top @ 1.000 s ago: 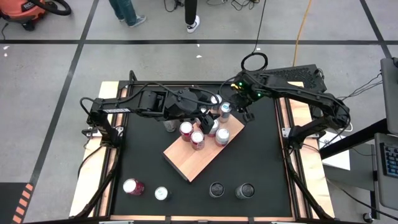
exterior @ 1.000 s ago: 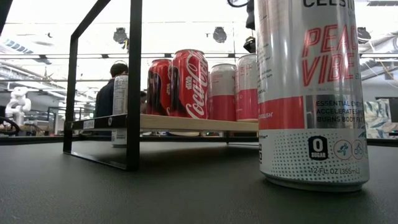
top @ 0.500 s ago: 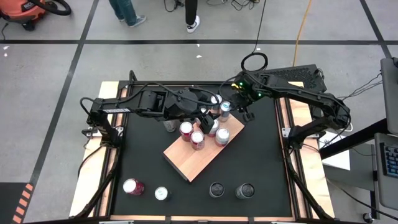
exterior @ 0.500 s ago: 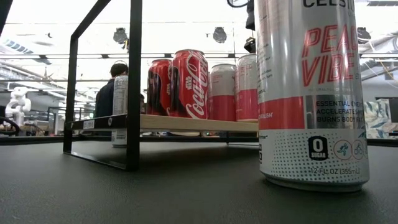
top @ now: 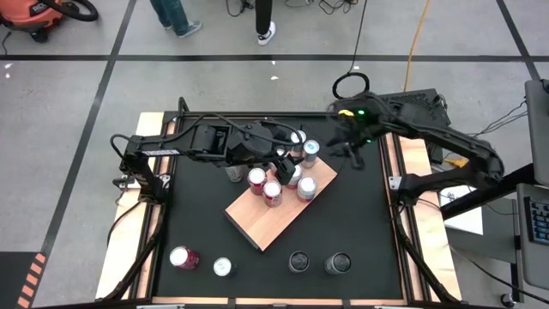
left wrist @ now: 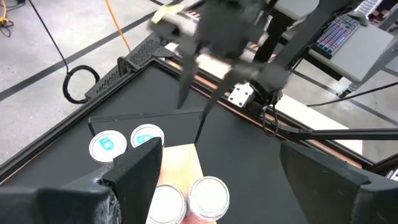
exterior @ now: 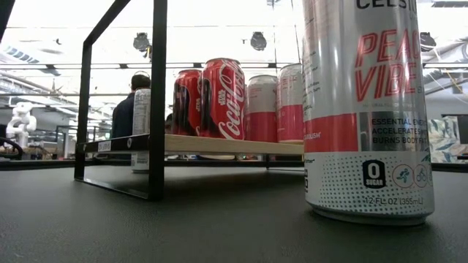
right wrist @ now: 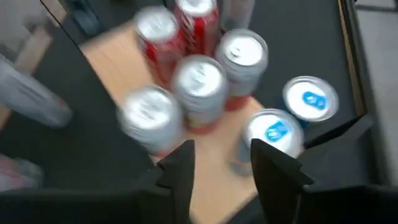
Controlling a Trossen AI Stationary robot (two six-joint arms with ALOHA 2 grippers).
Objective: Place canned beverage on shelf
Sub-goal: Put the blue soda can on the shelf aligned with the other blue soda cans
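Black tabletop (exterior: pixel 183 219) bears Celsius "Peach Vibe" can (exterior: pixel 365 109), Coca-Cola can (exterior: pixel 223 98) shelved; both claws spread.

Black tabletop (top: pixel 360 223) under shelf (top: pixel 266 225) with perhaps five cans (top: pixel 273 192)

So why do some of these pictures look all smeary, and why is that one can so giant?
Right wrist view: the cans on the shelf are streaked by motion blur. Left wrist view: the right gripper is smeared, while the can tops stay sharp. Low view: the Celsius can looms because it stands close to the lens, and the bright ceiling washes out the background. High view: mostly crisp.
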